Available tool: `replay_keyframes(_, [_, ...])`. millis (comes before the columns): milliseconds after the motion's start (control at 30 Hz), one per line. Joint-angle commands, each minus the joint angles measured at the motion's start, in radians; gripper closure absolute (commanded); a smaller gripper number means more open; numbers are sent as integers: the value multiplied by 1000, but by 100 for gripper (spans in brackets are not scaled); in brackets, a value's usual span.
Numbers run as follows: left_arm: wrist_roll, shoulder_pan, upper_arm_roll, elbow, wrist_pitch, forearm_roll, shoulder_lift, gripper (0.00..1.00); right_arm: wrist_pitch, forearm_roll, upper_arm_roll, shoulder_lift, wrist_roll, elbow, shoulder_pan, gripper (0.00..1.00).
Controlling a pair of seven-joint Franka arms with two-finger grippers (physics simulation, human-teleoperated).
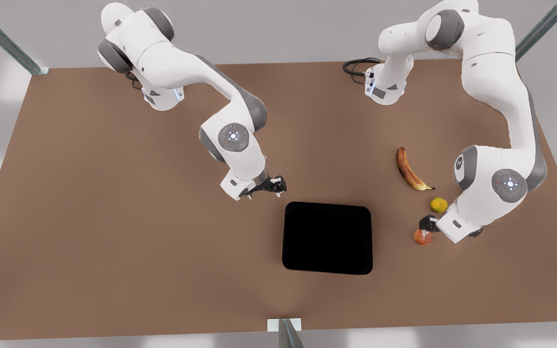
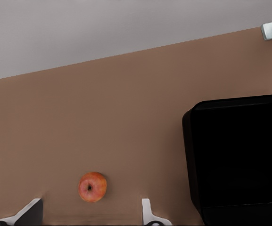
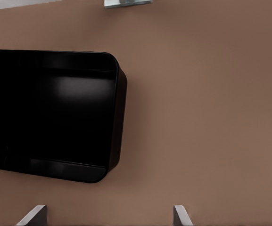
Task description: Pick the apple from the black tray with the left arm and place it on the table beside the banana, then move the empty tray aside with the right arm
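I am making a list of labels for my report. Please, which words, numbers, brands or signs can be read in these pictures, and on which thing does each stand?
None: no readable text on the black tray, apple, banana or table.

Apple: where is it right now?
The apple sits on the table at the front view's right, off the black tray, just below the open left gripper and near the yellow-green fruit.
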Motion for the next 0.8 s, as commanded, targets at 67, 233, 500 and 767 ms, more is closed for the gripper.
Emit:
replay_keyframes(67, [22, 67, -1, -25, -173, -38, -109, 0, 255, -86, 3, 52, 722, -31, 16, 0])
replay_keyframes(233, [115, -101, 408, -100, -85, -369, -128, 0, 293, -92, 3, 130, 646, -31, 17, 0])
replay_keyframes(500, [-12, -187, 412, -143, -138, -179, -165, 0, 395, -89, 13, 228, 613, 29, 13, 0])
replay_keyframes(767, [-56, -199, 401, -141, -136, -190, -164, 0, 393, -89, 12, 317, 464, 113, 13, 0])
